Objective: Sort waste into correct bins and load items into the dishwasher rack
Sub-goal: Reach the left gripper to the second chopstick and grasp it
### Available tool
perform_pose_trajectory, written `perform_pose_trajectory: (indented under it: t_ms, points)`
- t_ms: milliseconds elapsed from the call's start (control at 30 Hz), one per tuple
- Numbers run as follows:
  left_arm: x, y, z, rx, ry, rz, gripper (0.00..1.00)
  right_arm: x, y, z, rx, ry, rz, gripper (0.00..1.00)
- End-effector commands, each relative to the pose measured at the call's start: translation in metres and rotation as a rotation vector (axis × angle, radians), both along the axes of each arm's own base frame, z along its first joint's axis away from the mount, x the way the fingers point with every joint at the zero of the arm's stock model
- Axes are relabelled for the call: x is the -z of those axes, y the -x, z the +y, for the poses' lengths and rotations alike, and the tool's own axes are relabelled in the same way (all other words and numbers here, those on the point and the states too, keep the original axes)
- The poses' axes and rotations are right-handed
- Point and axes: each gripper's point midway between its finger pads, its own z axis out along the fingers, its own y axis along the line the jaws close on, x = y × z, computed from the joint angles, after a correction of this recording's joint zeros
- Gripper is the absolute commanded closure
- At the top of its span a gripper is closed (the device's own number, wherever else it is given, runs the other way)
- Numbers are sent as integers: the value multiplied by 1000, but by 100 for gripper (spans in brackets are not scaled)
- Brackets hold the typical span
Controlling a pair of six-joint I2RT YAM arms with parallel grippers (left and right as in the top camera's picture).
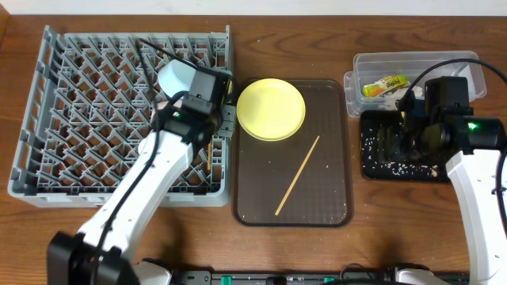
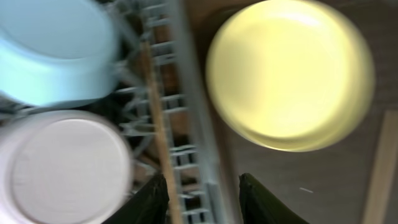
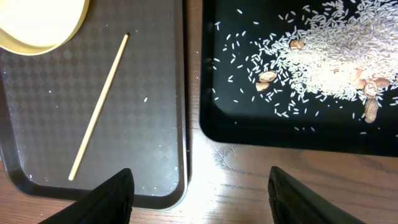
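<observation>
As rice (image 3: 323, 43) strews tray (image 3: 261, 121), wrapper (image 1: 384, 85) seemingly in tub (image 1: 474, 70)

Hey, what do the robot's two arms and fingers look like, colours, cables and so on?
The left arm and right arm have white tubular links with chunky black joints and wrist housings. Each wrist shows a small green light. Thin black cables loop off them. The fingers are dark and tapered.

Your brown wooden table (image 1: 293, 24) carries a grey lattice rack (image 1: 24, 119), dark brown serving tray (image 1: 317, 190), shallow black tray (image 1: 372, 164) and, seemingly abutting it, clear plastic tub (image 1: 412, 56).
</observation>
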Motion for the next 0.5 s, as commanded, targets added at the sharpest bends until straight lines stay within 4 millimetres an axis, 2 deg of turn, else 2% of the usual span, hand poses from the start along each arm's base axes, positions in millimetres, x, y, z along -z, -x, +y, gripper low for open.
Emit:
perform_pose_trajectory:
  t_ms: [0, 67, 300, 467]
  points:
    - [-13, 18, -41, 154, 175, 54, 60, -6, -2, -2, -5, 12, -24, 33]
    - [-8, 31, -58, 212, 212, 96, 59, -6, -2, -2, -5, 12, -24, 33]
    - [28, 73, -108, 364, 163, 210, 59, -6, -2, -1, -5, 11, -24, 33]
    - [65, 98, -142, 465, 113, 298, 53, -6, -1, -1, -6, 11, -22, 33]
